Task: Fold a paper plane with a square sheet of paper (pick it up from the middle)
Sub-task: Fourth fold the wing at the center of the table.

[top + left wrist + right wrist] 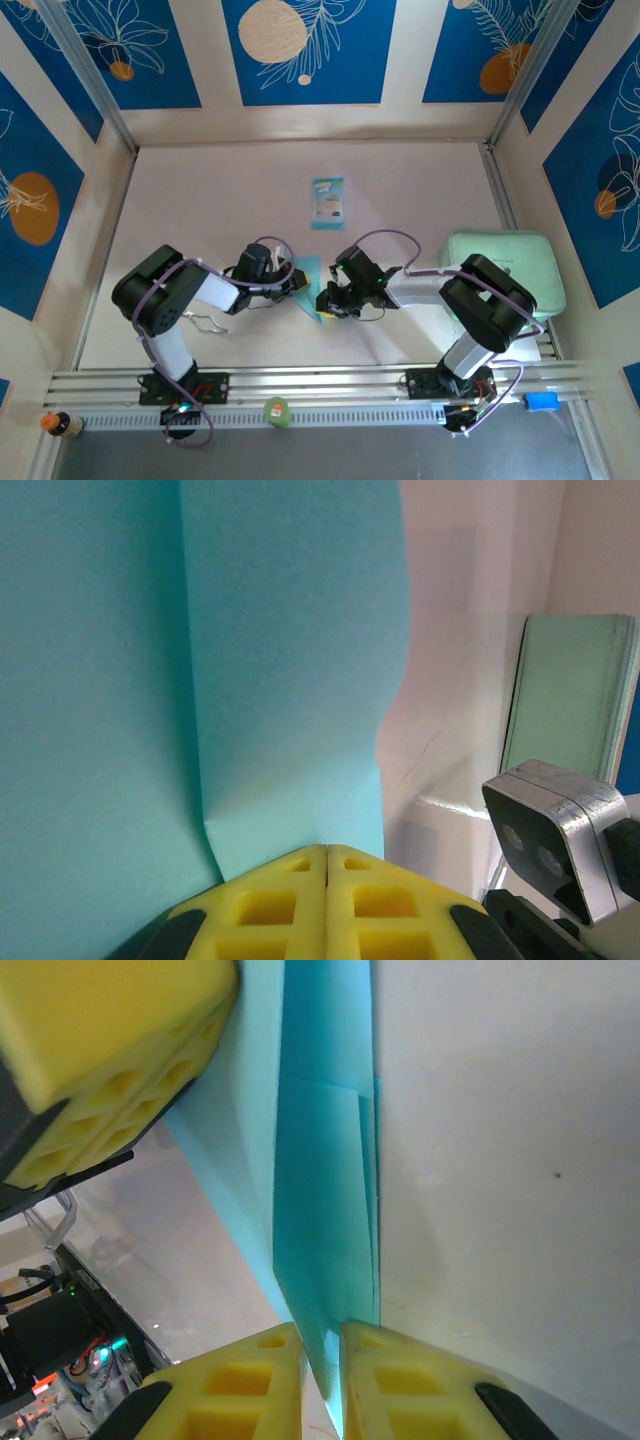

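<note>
Near the front of the big desk [200,200], the half-folded blue paper [308,275] sits between the two arms. The left fingers [300,875] squeeze its edge. The right fingers [440,1370] are part open around its fold. The folding looks half done; next they should press the crease flat.

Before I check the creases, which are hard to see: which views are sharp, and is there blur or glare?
Top external: evenly lit and sharp, but the paper is small. Left wrist: paper close, soft, its fold shown by shading. Right wrist: layered edges fairly crisp; the left hand's pad top-left is blurred; no glare.
</note>
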Motion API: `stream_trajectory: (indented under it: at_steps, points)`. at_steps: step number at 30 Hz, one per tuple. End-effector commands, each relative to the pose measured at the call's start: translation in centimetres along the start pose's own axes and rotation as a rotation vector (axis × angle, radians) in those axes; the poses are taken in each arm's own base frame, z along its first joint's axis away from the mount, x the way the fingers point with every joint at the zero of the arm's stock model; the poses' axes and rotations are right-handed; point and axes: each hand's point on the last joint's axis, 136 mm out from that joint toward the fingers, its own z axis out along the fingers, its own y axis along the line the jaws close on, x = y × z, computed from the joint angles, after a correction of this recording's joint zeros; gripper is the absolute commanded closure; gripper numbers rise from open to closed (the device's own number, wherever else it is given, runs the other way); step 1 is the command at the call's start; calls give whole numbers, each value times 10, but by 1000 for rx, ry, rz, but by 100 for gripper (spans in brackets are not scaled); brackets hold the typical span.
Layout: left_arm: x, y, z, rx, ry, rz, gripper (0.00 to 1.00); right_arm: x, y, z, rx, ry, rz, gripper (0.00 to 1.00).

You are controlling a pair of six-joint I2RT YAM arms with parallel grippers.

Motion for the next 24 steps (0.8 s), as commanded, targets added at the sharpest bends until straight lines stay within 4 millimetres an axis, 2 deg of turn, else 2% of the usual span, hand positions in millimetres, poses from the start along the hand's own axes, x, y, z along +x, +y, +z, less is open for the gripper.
stream_trajectory:
  at_steps: [1, 11, 20, 24]
  points:
    - [13, 49, -2, -170, 18, -67, 100, 0, -1, 1, 29, 2, -12, 85]
    - [13, 49, -1, -172, 21, -67, 100, 10, -5, 3, 8, 36, -10, 95]
    - [15, 53, -2, -187, 23, -80, 100, 30, -20, 9, 31, 111, 2, 94]
    - [14, 54, -1, -189, 24, -81, 100, 32, -18, 4, 27, 111, -13, 93]
